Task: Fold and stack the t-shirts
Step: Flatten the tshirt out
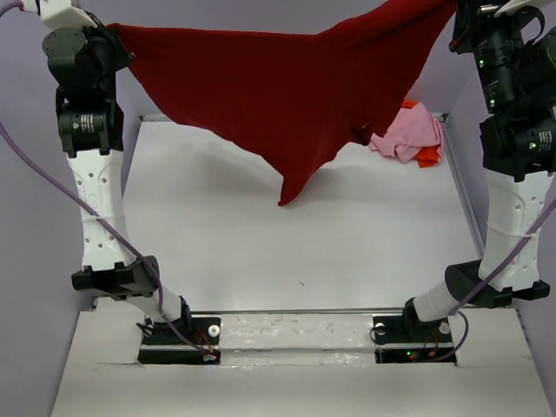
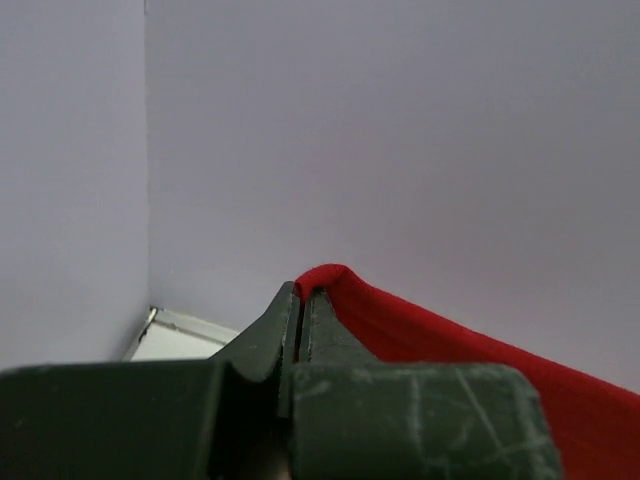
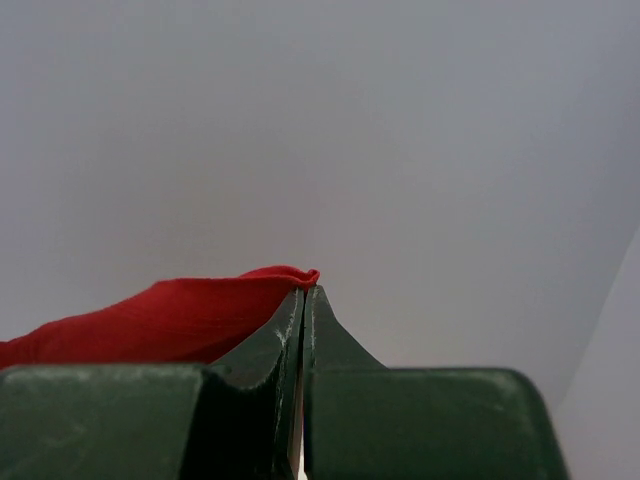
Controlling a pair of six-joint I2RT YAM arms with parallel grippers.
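Red cloth shows at the left wrist: our left pincer (image 2: pixel 300 296) clamps a hem of the dark red soft cloth t-shirt (image 2: pixel 480 350), which trails to its right. At the right wrist, our right pincer (image 3: pixel 303 292) nips the opposite edge. From above, the shirt sags between them; the crumpled light pink t-shirt (image 1: pixel 407 132) and bright orange t-shirt (image 1: pixel 426 157) lie below the right pincer. We judge it light and limp; corners hold best.

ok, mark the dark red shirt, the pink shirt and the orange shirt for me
dark red shirt (image 1: pixel 278 95): top external view, middle of the hanging cloth.
pink shirt (image 1: pixel 407 135): top external view, centre of the crumpled heap.
orange shirt (image 1: pixel 427 158): top external view, small patch showing at the pink heap's near edge.
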